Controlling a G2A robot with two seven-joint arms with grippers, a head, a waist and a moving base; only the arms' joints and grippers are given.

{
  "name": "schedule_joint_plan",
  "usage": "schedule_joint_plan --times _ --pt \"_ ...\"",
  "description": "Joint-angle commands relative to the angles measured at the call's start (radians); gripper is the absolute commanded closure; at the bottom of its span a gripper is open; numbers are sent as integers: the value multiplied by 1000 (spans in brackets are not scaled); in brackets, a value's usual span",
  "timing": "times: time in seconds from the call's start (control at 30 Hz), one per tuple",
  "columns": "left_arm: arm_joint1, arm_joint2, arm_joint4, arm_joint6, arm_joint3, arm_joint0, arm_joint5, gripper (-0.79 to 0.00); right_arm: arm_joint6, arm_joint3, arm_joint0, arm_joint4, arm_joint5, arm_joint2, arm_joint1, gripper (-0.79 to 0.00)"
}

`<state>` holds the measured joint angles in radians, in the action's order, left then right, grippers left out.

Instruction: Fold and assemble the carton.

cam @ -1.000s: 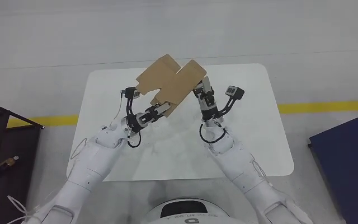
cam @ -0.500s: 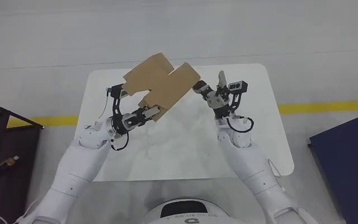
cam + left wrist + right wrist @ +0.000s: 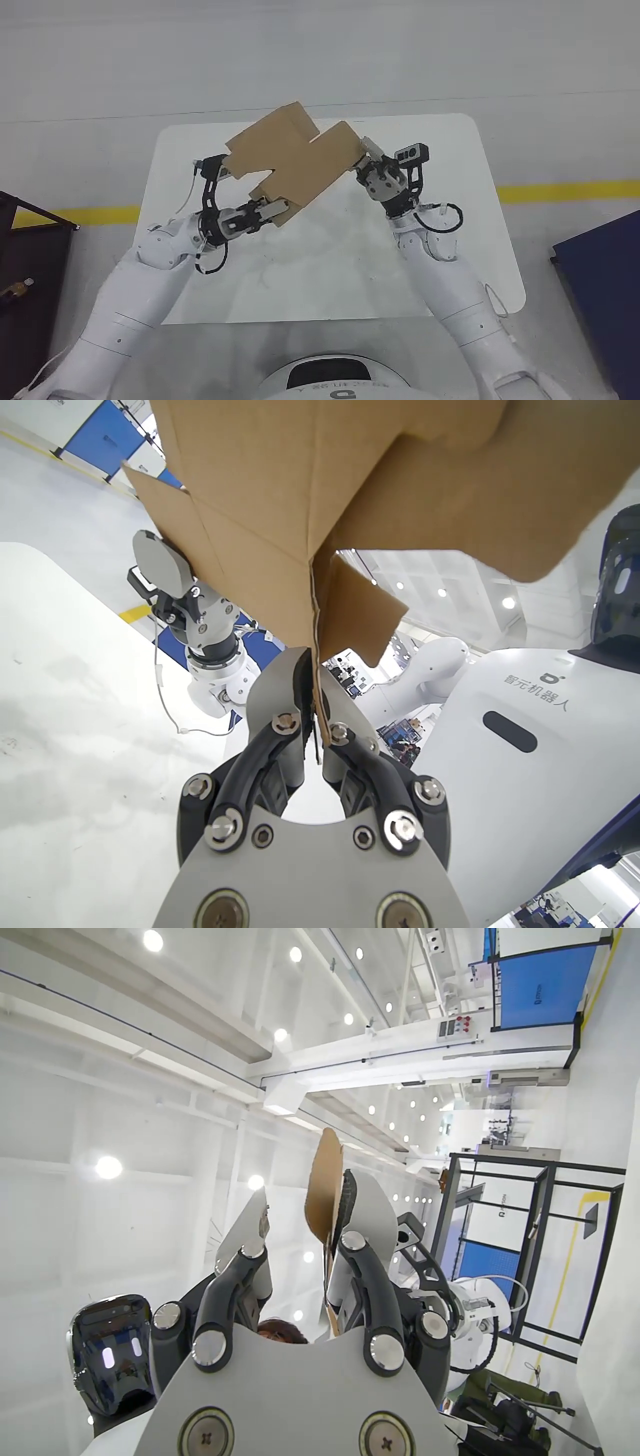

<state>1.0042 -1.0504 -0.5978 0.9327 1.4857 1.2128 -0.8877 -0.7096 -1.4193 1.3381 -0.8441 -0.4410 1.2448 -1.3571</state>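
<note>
2 arms up: my left jaws clamp the near corner of the flat carton (image 3: 290,160), tilted above the tabletop (image 3: 450,250); my right jaws stand apart, a carton edge resting against 1 finger (image 3: 372,1213).

White table (image 3: 330,260) with rounded corners, faintly smudged, on a pale grey floor (image 3: 400,50).

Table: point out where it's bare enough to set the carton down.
Bare: the near middle of the table, on the robot's side of the carton, and its right end beyond the right gripper. Crowded: the far middle, under the carton held by the left gripper.
</note>
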Motion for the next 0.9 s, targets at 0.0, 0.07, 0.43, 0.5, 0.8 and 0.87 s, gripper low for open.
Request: schedule_joint_plan --times 0.0,0.07,0.43,0.5,0.8,0.87 --pt "-7 8 3 -4 -5 -3 -4 0 2 0 -2 15 -2 4 1 -62" --pt "-12 17 3 -11 -10 -7 -11 0 2 -1 -3 29 -2 6 1 0" --pt "-32 60 0 -36 -35 -34 -36 0 29 -12 0 119 -55 27 5 0" --pt "-36 64 -5 -37 -41 -38 -37 0 44 -12 1 133 -72 32 5 0" --pt "-48 70 -17 -41 -55 -50 -41 -785 26 -40 16 186 -108 42 9 0" --pt "-51 72 -17 -43 -60 -53 -43 -785 8 -50 20 191 -107 42 11 0"
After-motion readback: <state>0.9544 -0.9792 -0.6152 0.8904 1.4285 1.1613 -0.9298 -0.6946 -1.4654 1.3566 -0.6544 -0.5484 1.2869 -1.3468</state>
